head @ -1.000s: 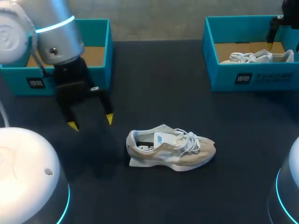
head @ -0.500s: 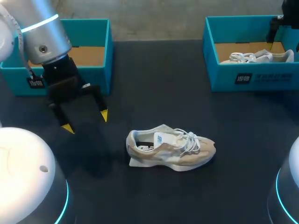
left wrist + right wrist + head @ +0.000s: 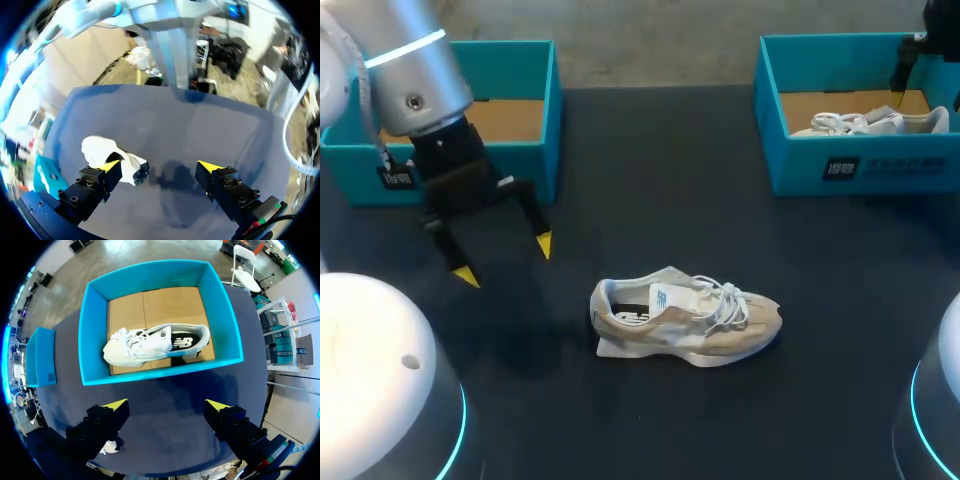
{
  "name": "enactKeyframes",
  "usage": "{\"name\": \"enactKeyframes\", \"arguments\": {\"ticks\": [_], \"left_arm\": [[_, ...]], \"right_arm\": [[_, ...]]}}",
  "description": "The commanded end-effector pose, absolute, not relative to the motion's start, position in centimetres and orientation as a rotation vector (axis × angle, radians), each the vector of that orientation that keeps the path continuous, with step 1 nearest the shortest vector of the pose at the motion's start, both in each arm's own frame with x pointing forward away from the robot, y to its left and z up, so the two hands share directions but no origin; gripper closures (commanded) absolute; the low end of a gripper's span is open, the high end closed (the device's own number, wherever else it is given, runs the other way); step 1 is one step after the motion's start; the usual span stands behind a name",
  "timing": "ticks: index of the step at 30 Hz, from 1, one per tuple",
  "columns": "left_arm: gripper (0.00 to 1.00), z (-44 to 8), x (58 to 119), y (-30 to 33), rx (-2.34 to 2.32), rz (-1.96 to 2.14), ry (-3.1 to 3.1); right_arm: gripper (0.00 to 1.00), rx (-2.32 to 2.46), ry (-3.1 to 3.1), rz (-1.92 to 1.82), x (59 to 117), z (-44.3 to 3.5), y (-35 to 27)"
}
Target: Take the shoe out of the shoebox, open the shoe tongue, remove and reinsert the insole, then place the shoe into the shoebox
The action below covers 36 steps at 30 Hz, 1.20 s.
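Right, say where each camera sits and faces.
Head view: above and behind, looking down on the table; open left gripper shows.
Left wrist view: left wrist, looking past that gripper at the loose sneaker.
Right wrist view: right wrist, looking past the open right gripper into a shoebox holding a second sneaker.
Shared: head and left wrist both show that loose sneaker.

My left gripper (image 3: 505, 259) backing away from the shoe (image 3: 685, 320), sliding left and a little toward the box (image 3: 510, 55) behind it, my silver wrist swinging out toward the left edge, the motion now slowing almost to nothing.
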<state>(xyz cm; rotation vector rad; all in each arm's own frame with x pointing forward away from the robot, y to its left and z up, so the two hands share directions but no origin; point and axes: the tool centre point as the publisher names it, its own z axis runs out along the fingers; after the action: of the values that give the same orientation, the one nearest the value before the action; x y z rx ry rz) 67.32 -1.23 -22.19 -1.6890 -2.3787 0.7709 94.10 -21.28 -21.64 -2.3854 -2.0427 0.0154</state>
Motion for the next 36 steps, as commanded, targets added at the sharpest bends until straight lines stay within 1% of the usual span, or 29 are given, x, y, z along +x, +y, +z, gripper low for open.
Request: {"name": "enactKeyframes", "arguments": {"ticks": [1,12,22,29,36], "left_arm": [[0.00,-22.4,68.5,-0.7,-1.454,0.865,-2.485],[0.00,-23.2,70.0,1.1,-0.963,1.005,-2.610],[0.00,-26.0,70.9,2.2,-0.550,1.170,-2.696],[0.00,-28.1,71.6,2.6,-0.390,1.302,-2.616],[0.00,-28.9,71.5,2.9,-0.221,1.437,-2.593]], "right_arm": [[0.00,-2.389,-2.042,0.013,93.9,-21.6,-21.2],[0.00,-2.389,-2.042,0.013,93.9,-21.6,-21.2],[0.00,-2.389,-2.042,0.013,93.9,-21.6,-21.2],[0.00,-2.389,-2.042,0.013,93.9,-21.6,-21.2],[0.00,-2.389,-2.042,0.013,93.9,-21.6,-21.2]]}}
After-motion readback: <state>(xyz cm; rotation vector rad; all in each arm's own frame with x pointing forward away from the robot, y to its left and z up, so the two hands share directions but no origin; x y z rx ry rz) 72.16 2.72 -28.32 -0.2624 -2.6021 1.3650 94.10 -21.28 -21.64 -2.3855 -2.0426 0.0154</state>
